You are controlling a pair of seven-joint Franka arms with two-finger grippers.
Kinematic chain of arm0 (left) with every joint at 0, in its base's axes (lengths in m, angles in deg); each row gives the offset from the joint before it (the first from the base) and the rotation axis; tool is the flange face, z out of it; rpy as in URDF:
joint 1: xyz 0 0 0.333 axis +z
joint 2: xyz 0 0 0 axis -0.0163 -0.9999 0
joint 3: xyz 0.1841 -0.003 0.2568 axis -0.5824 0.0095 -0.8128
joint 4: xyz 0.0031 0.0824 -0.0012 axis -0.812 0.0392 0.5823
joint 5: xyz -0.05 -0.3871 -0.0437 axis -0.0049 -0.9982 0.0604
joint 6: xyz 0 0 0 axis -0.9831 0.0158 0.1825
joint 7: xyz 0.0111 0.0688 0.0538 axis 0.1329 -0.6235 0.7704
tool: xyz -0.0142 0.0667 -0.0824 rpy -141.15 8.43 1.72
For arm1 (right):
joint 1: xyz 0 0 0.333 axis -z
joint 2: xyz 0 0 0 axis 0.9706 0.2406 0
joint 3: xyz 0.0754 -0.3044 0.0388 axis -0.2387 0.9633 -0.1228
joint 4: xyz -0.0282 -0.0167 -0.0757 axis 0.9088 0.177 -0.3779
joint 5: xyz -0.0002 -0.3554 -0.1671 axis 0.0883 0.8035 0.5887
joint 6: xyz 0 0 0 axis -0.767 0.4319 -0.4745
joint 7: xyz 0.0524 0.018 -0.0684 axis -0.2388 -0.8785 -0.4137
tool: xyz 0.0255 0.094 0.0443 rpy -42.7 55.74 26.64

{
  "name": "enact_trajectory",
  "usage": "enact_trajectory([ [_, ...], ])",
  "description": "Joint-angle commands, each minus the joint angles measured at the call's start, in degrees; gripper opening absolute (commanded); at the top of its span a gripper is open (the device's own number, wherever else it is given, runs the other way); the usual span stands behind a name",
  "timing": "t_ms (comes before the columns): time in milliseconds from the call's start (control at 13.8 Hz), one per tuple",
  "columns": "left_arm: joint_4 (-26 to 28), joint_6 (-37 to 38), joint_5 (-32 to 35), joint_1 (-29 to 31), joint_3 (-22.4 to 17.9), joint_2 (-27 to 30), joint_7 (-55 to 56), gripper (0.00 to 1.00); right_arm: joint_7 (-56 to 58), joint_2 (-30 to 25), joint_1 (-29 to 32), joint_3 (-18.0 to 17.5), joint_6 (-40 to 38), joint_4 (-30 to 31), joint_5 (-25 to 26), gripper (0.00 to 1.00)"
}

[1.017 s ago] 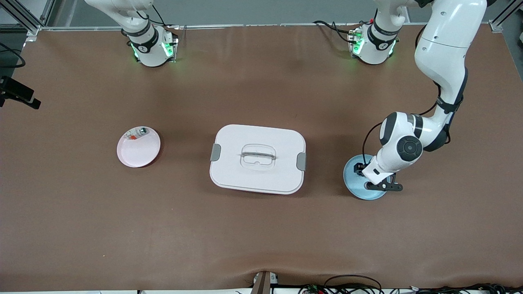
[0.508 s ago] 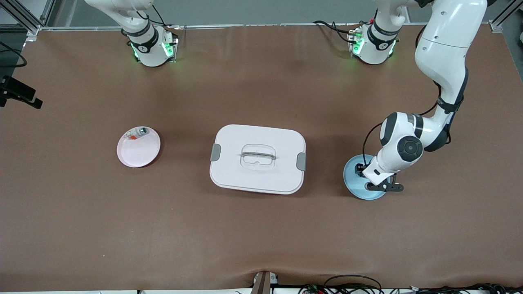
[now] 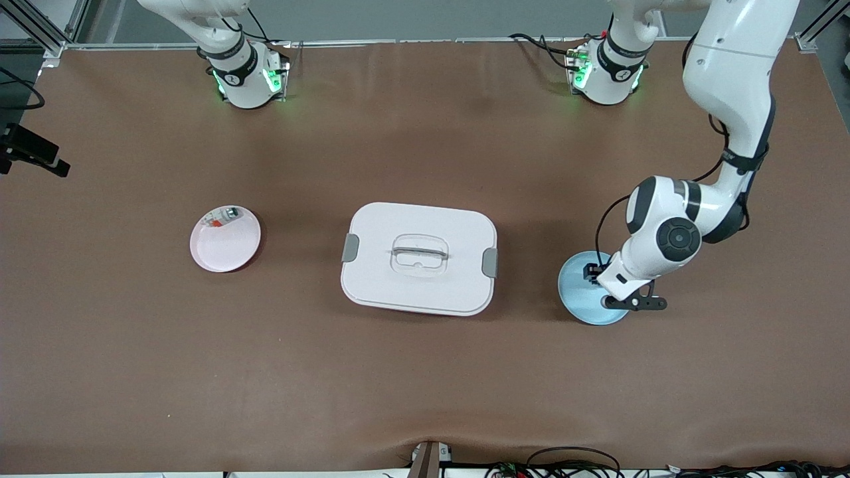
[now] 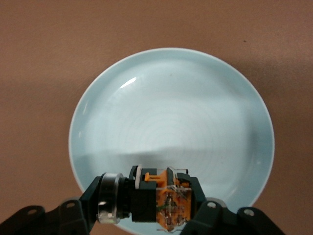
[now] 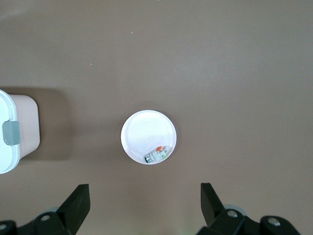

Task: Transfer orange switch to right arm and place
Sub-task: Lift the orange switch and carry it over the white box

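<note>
My left gripper (image 3: 607,284) is shut on the orange switch (image 4: 166,200), a small black block with an orange face and a clear cap. It holds the switch just above the edge of the blue plate (image 3: 579,302), which fills the left wrist view (image 4: 171,107). My right gripper (image 5: 145,200) is open and empty, high over the pink plate (image 3: 222,249). The right arm's hand shows at the left edge of the front view; its base end shows at the top.
A whitish part with a red-orange patch and green bit (image 3: 222,216) lies at the pink plate's rim and shows in the right wrist view (image 5: 157,154). A white lidded box with grey latches (image 3: 418,259) stands mid-table between the two plates.
The left arm has shifted a little toward its own end of the table, with the switch still held over the blue plate. Nothing else has moved.
</note>
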Motion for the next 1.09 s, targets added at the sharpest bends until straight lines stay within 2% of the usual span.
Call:
enact_trajectory([
  [0, 0.87, 6.67, 0.42, 0.36, 0.73, 6.39, 2.31, 0.32, 0.7, -0.62, 0.76, -0.27, -0.17, -0.09, -0.73, 1.0],
  [145, 0.87, 11.77, -0.62, 0.54, 0.82, 9.91, 2.58, 0.32, 0.7, -0.71, 0.58, -0.44, -0.34, -0.09, -0.73, 1.0],
  [291, 0.61, 16.95, -4.39, 0.19, 0.91, 13.25, 4.58, 0.32, 0.7, -0.71, 0.58, -0.44, -0.52, -0.09, -0.73, 1.0],
  [436, 0.52, 19.78, -5.63, 0.45, 1.69, 15.98, 7.14, 0.32, 0.7, -0.71, 0.67, -0.35, -0.6, -0.01, -0.73, 1.0],
  [581, 0.0, 23.98, -10.1, 0.28, 3.09, 19.4, 8.72, 0.32, 0.7, -1.06, 0.67, -0.27, -1.22, 0.17, -0.73, 1.0],
  [799, -4.38, 31.37, -17.56, 0.28, 5.47, 22.49, 18.17, 0.32, 0.7, -1.06, 0.67, -0.53, -1.22, -0.09, -0.55, 1.0],
  [1017, -12.9, 37.88, -21.37, 0.01, 9.07, 21.71, 30.76, 0.32, 0.7, -1.5, 0.5, -0.53, -1.31, -0.09, -0.29, 1.0],
])
